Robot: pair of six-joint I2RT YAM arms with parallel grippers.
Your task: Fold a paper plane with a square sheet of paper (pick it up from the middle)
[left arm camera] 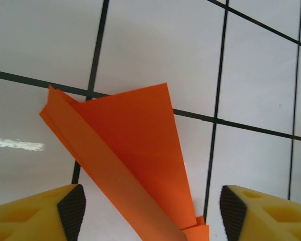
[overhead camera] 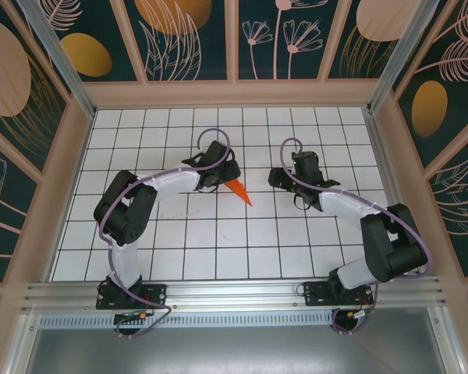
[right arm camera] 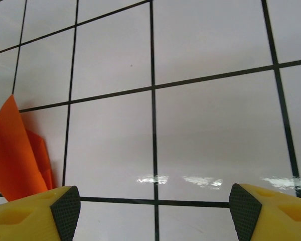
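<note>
Paper plane (overhead camera: 238,190) lies folded mid-table (overhead camera: 218,241); left gripper (left arm camera: 153,213) straddles it, jaws apart, not clamped. Right gripper (right arm camera: 155,211) just beside, jaws apart, empty. Folding looks finished; next likely a mid-body pinch, or retreat

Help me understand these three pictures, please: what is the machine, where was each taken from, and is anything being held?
These are two robot arms bolted at the near edge of a white gridded table. The wide picture looks down from above and behind them. The other two come from wrist cameras, so the yellow fingers at the bottom are each arm's own. The left gripper stands open around an orange paper plane, which rests on the table, seemingly ungripped. The right gripper is open too, nothing between its fingers; the plane shows at that picture's left edge.
</note>
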